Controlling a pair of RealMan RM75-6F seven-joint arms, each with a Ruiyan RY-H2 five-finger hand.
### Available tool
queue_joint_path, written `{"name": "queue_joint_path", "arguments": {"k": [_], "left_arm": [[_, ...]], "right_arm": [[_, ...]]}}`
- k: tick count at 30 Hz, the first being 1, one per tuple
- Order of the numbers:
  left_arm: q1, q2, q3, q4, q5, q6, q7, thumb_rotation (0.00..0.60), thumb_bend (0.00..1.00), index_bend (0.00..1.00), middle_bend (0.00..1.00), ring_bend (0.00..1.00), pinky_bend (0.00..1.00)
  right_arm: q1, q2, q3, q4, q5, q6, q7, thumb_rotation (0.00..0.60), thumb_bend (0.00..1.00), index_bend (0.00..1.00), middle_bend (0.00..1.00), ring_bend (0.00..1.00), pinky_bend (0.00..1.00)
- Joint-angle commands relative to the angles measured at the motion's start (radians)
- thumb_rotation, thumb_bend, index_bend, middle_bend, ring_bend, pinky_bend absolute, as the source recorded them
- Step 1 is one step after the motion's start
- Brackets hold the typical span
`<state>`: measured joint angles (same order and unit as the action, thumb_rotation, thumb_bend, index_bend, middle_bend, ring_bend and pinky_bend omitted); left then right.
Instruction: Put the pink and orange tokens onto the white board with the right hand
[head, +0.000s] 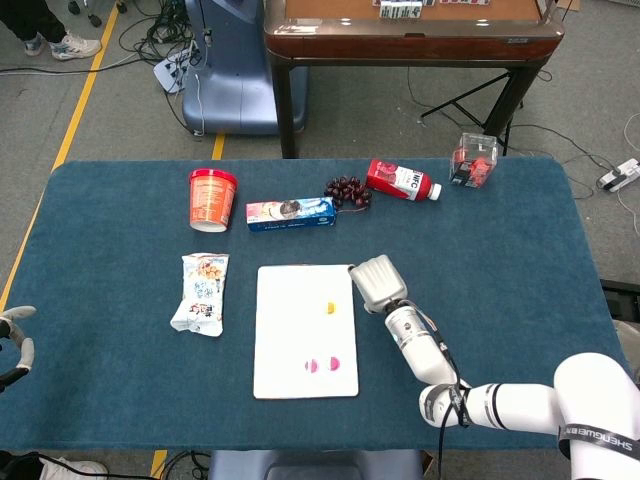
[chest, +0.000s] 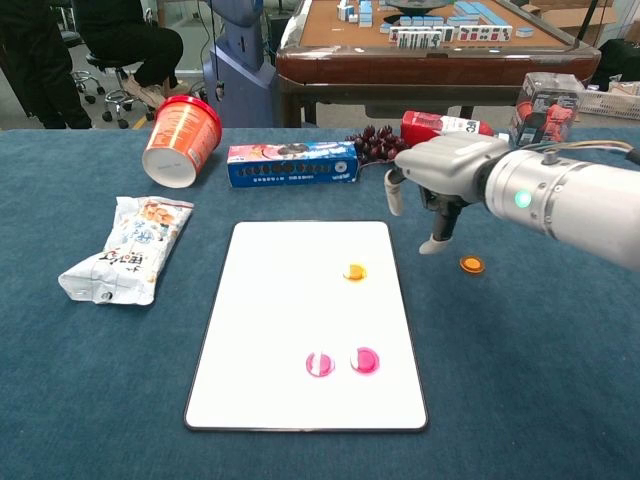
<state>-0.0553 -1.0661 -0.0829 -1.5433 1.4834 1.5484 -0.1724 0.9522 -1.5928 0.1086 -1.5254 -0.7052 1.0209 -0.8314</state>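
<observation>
The white board (chest: 290, 330) lies flat in front of me. On it sit two pink tokens (chest: 319, 364) (chest: 365, 360) and one orange token (chest: 354, 271), which the head view shows as the orange token (head: 330, 308). A second orange token (chest: 471, 264) lies on the blue cloth to the right of the board; the head view hides it behind my arm. My right hand (chest: 440, 175) hovers between the board and that token, fingers apart and pointing down, holding nothing. One fingertip (chest: 430, 246) hangs just left of the loose token. My left hand (head: 14, 338) hovers at the table's left edge, empty.
A red cup (chest: 180, 140) lies tipped at the back left, with a blue biscuit box (chest: 290, 163) beside it. A snack bag (chest: 125, 248) lies left of the board. Dark grapes (head: 347, 190), a red bottle (head: 402, 181) and a clear box (head: 473, 160) line the far side.
</observation>
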Motion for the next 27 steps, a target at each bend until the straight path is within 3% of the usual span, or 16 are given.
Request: {"name": "queue_joint_path", "arguments": {"k": [1, 27], "left_arm": [[-0.002, -0.003, 0.002, -0.001, 0.002, -0.003, 0.007, 0.600, 0.52, 0.37, 0.62, 0.46, 0.54], [-0.007, -0.005, 0.007, -0.004, 0.006, -0.010, 0.013, 0.600, 0.52, 0.37, 0.62, 0.46, 0.54]], "right_arm": [[-0.023, 0.027, -0.014, -0.006, 0.003, 0.005, 0.020, 0.600, 0.15, 0.37, 1.00, 1.00, 1.00], [-0.069, 0.004, -0.056, 0.125, 0.037, -0.074, 0.048, 0.600, 0.18, 0.37, 1.00, 1.00, 1.00]]}}
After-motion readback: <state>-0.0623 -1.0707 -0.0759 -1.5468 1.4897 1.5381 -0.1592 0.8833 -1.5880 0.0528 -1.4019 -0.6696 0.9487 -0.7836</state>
